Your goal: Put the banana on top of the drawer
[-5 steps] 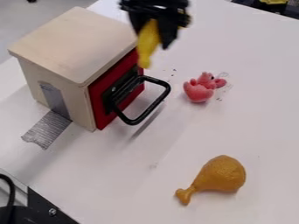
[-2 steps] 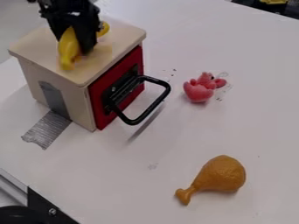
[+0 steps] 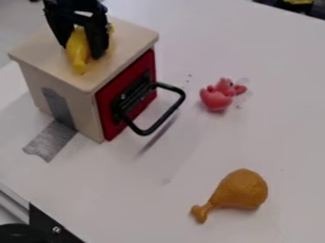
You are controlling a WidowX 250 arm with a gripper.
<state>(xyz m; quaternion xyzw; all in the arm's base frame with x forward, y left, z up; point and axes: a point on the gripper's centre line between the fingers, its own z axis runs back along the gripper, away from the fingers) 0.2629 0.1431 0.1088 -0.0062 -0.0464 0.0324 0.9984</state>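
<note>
Yellow curved banana (image 3: pixel 77 50) lies atop pale wooden drawer box (image 3: pixel 44 52), between the parted, released fingers of the black 2-finger gripper (image 3: pixel 81 52). Risk: sideways drift on lifting could snag the banana and roll it off.

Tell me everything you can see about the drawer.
The drawer has a red front with a black bow handle, and looks shut. It sits in an upright, pale, wooden-looking box with a flat, overhanging top. Grey tape runs down the box's side onto the white table. A yellow banana appears to lie on top.
</note>
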